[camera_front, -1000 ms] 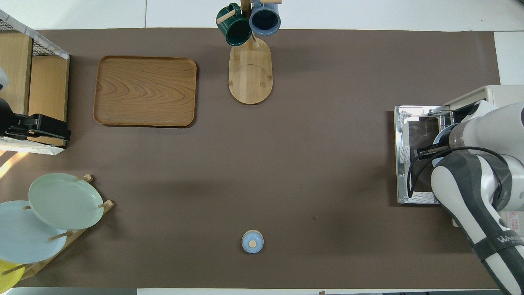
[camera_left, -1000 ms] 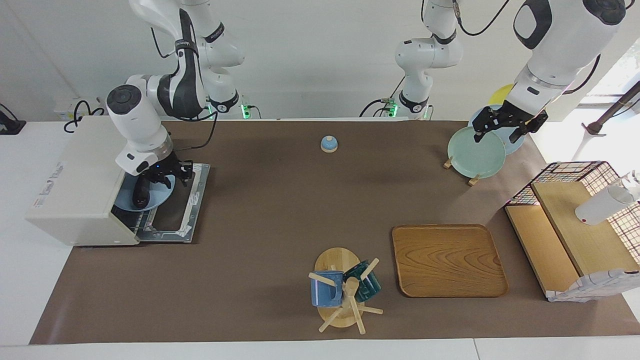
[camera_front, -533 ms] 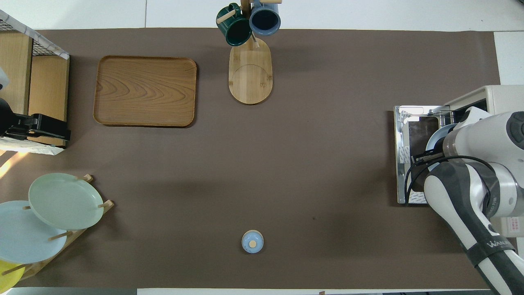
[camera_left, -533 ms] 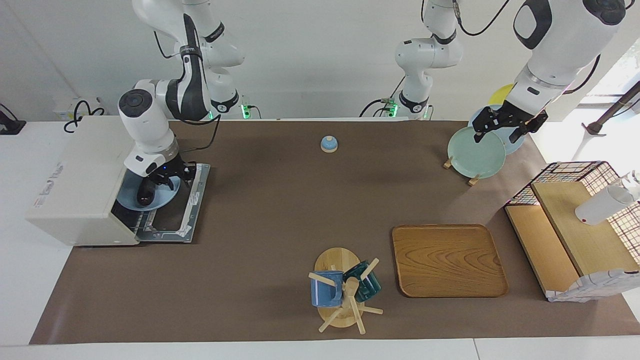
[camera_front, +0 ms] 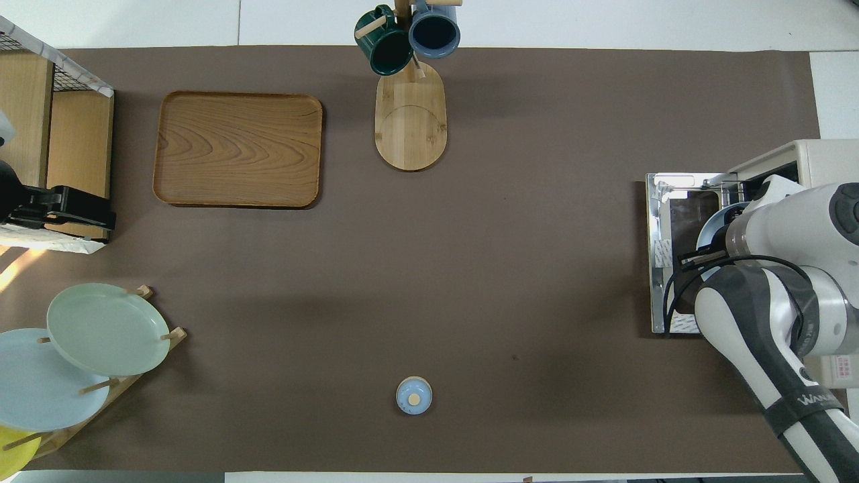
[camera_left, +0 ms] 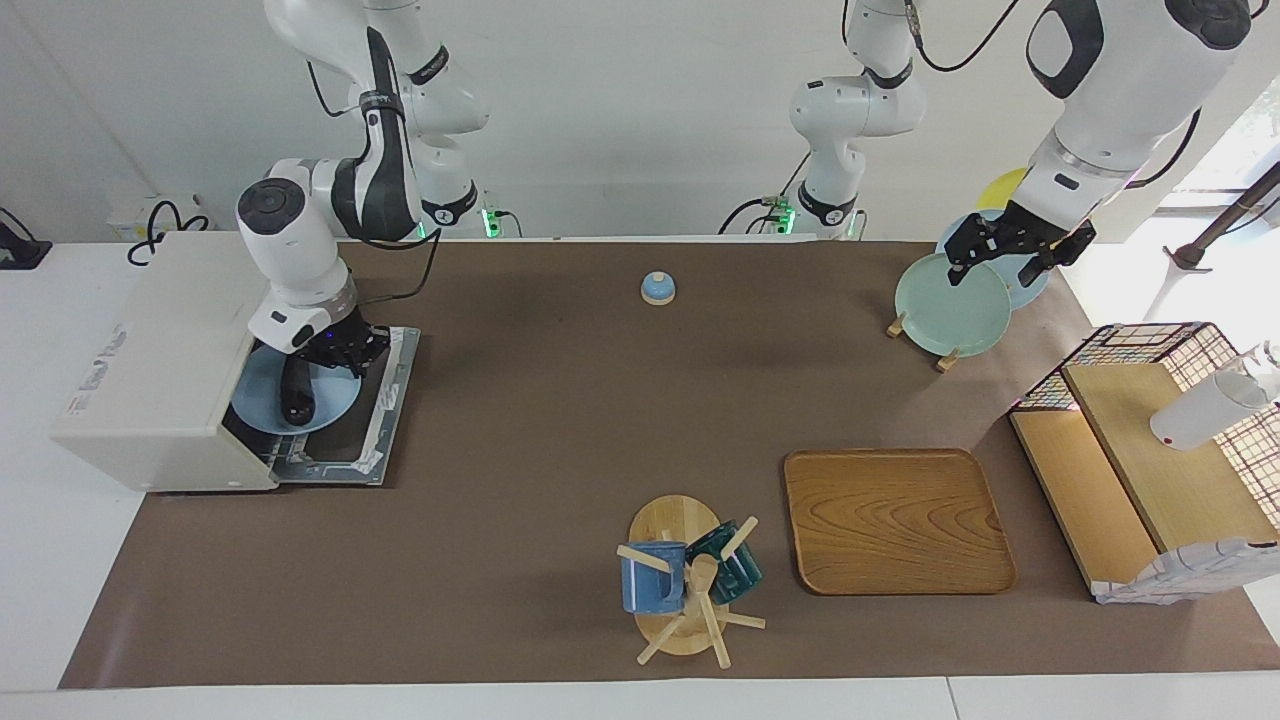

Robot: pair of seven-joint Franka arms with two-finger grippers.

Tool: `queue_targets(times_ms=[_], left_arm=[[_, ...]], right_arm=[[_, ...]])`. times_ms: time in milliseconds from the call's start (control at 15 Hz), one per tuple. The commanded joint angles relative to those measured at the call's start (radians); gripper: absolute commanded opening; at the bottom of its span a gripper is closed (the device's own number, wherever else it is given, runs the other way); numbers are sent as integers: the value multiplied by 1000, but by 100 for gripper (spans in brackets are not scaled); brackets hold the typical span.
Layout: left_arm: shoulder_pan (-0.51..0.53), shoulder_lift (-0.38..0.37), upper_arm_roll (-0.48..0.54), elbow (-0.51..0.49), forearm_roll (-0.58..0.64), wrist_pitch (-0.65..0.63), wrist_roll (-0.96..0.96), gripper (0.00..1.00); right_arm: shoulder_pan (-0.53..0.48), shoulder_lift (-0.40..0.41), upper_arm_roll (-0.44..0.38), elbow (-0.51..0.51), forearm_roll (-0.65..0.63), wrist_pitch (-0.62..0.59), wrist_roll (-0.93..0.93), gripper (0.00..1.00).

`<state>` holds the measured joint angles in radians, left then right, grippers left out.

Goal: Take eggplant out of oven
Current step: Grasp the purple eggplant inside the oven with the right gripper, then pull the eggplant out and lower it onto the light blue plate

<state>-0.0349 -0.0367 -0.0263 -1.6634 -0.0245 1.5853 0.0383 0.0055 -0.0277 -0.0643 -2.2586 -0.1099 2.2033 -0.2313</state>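
Facing view, oven: while its door lies flat on the counter [camera_left: 560, 400], the oven [camera_left: 160, 360] at the right arm's end is seen open, so the inside can be reached from above.
Facing view, plate: a pale blue plate [camera_left: 325, 410] is seen partly drawn out over the door, which brings its load clear of the oven's roof.
Facing view, eggplant: the eggplant [camera_left: 293, 393] is laid lengthwise on that plate, at the oven's mouth and not yet lifted away.
Facing view, right gripper: the right gripper [camera_left: 335, 352] is lowered onto the blue plate's rim; its jaws are clenched, and a grasp on the plate is judged likely.
Facing view, left gripper: the left gripper [camera_left: 1010, 252] is held waiting over the green plate [camera_left: 950, 310] in the plate rack, jaws spread wide, nothing gripped.
Overhead view, oven: only a corner of the oven [camera_front: 815, 157] and its door [camera_front: 674, 201] are shown.
Overhead view, right arm: the eggplant and the jaws are covered by the right arm, so the grip cannot be checked there.
Overhead view, plate: a sliver of the blue plate [camera_front: 711, 231] is left showing beside the wrist.
Overhead view, left gripper: the left gripper [camera_front: 64, 208] is seen only as a dark block at the edge.
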Motion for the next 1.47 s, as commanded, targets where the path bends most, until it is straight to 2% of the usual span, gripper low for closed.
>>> queue_targets(times_ms=[0,67,200,333,467,667,933,1000,1067,1200,1400], left_arm=[[-7,-5,2,-7,18,18,-14,100],[-7,-5,2,-7,18,16,-15,100],[-7,-5,2,-7,17,15,-20,100],[-7,-5,2,-7,15,15,-20,100],[-10,-5,2,-7,15,13,-21,100],[-7,-5,2,-10,15,15,-20,100],[-5,-5,2,-10,14,31,-20,100],[-5,-5,3,-13,14,36,-20,100],[-5,-5,3,-13,14,41,-20,100],[-3,-5,3,-15,14,45,-20,100],[-3,-6,5,-16,12,47,-20,100]], right_arm=[[7,-11,3,11,-11,-43,-31,0],[13,6,14,71,-11,-100,-23,0],[106,57,23,231,-11,-245,48,0],[251,98,27,362,-13,-341,229,0],[414,129,27,430,-13,-350,422,0],[571,259,27,578,-8,-358,668,0],[738,495,27,793,-16,-392,863,0],[749,535,27,810,-23,-372,892,0],[749,552,27,812,-24,-303,900,0],[752,558,31,785,-14,-203,902,0],[820,652,34,807,-25,-156,946,0]])
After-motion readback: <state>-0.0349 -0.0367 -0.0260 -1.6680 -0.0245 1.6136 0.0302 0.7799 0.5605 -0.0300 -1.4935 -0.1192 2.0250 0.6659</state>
